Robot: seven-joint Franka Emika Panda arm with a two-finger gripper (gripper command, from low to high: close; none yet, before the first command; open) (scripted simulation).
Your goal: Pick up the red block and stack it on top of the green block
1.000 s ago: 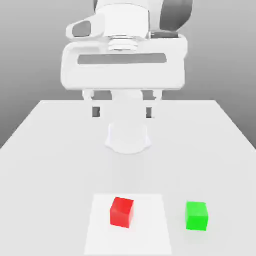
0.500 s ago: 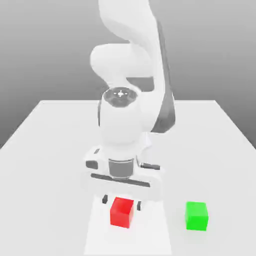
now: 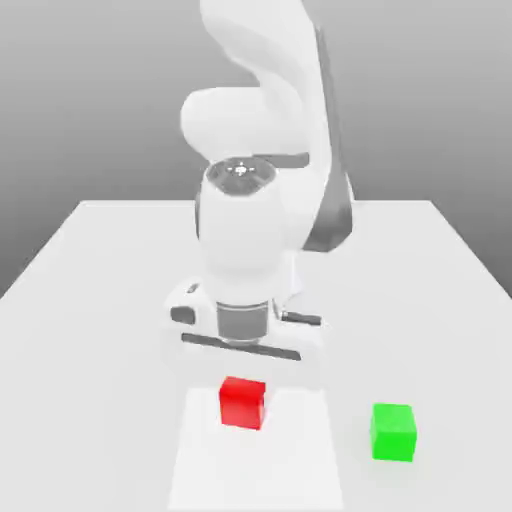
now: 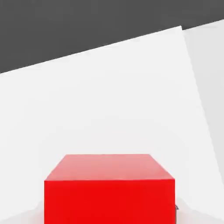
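Hand points straight down over the near part of the counter, its broad white body sitting directly on top of the red block.

Grip: appears closed on the red block, with the block's top tucked right up under the hand body. This is a hedged reading, because the contact itself is hidden in the exterior view. In the hand view the red block sits very close to the camera, top face and one side face visible, with the white counter spread out beyond it.

Red block position: centred under the hand, over the far end of a slightly brighter rectangular patch on the counter. Whether its underside touches the surface or is just clear of it, cannot tell.

Green block: resting on the counter toward the exterior view's right of the red block, well apart from it and just outside the patch. Nothing on top of it.

Arm: rises behind the hand, white with a grey flank.
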